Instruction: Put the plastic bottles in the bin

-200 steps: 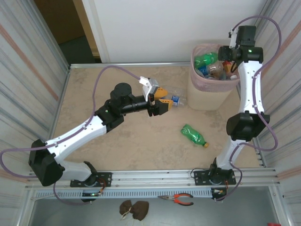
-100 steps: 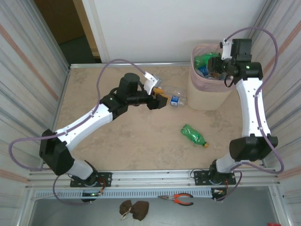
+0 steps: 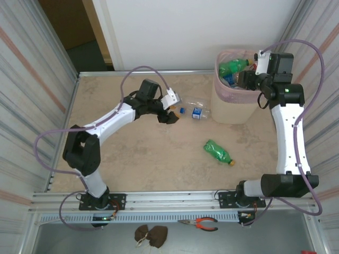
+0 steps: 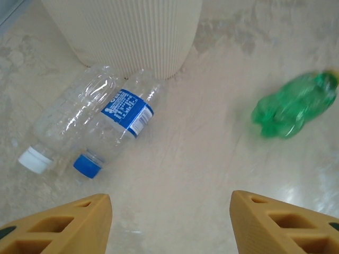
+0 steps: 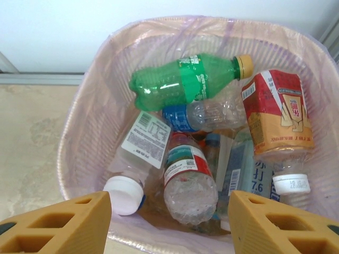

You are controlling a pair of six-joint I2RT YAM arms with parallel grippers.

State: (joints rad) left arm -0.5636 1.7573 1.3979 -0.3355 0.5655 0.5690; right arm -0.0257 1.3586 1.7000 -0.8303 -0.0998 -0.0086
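Two clear bottles lie side by side by the foot of the bin point(image 4: 127, 32): one with a blue label and blue cap point(image 4: 124, 119), one with a white cap point(image 4: 69, 124). From above, the blue-label bottle point(image 3: 196, 112) lies just right of my left gripper point(image 3: 170, 114). That gripper point(image 4: 169, 222) is open and empty, a short way back from the caps. A green bottle point(image 3: 218, 152) lies alone on the table, blurred in the left wrist view point(image 4: 294, 105). My right gripper point(image 5: 169, 222) hangs open and empty over the pink-lined bin point(image 3: 221, 100), which holds several bottles, a green one point(image 5: 185, 79) on top.
Pleated, striped curtains close in the table on the left and right. Pliers point(image 3: 199, 224) and a brown object point(image 3: 150, 233) lie in the trough below the table's front rail. Bare tabletop point(image 3: 143, 153) stretches between the arms.
My left gripper has drawn back to the left, away from the blue-label bottle, and come down. My right arm has shifted but its gripper stays over the bin.
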